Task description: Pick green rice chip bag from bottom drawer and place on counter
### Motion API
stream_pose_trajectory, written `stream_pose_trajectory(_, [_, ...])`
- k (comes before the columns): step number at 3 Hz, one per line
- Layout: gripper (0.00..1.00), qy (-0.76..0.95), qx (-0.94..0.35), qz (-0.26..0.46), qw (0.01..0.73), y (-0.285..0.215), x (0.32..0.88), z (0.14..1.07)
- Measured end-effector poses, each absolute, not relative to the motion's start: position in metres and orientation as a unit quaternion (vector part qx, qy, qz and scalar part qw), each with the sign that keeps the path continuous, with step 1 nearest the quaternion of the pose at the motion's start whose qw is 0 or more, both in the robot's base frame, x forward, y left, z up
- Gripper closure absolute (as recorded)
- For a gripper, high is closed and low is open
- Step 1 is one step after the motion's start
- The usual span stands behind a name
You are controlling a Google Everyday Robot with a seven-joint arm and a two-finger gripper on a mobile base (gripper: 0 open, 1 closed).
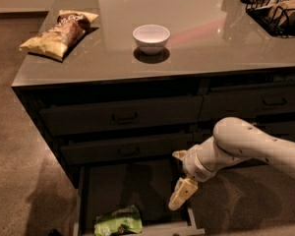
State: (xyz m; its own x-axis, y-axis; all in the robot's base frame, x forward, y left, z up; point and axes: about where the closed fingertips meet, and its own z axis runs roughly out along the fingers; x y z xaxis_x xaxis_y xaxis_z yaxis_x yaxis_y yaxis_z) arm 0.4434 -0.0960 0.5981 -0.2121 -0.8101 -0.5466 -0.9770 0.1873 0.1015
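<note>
The green rice chip bag point(119, 221) lies on the dark floor of the open bottom drawer point(83, 195), near its front edge. My gripper point(181, 194) hangs from the white arm over the drawer's right side, to the right of the bag and a little above it, apart from it. The counter point(206, 43) spans the top of the view above the dark drawers.
On the counter stand a white bowl point(151, 37), a yellow-and-brown chip bag point(59, 32) at the left, and a black wire basket point(278, 9) at the far right. Closed drawers with bar handles point(124, 117) sit above the open one. Brown floor surrounds the cabinet.
</note>
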Motion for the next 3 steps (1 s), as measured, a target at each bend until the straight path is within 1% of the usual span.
stream_pose_trajectory(1, [0.0, 0.742, -0.589, 0.237, 0.218, -0.073, 0.463, 0.547])
stream_pose_trajectory(2, [0.0, 0.728, -0.591, 0.256, 0.235, -0.021, 0.476, 0.463])
stream_pose_trajectory(3, [0.0, 0.74, -0.567, 0.264, 0.248, -0.01, 0.478, 0.43])
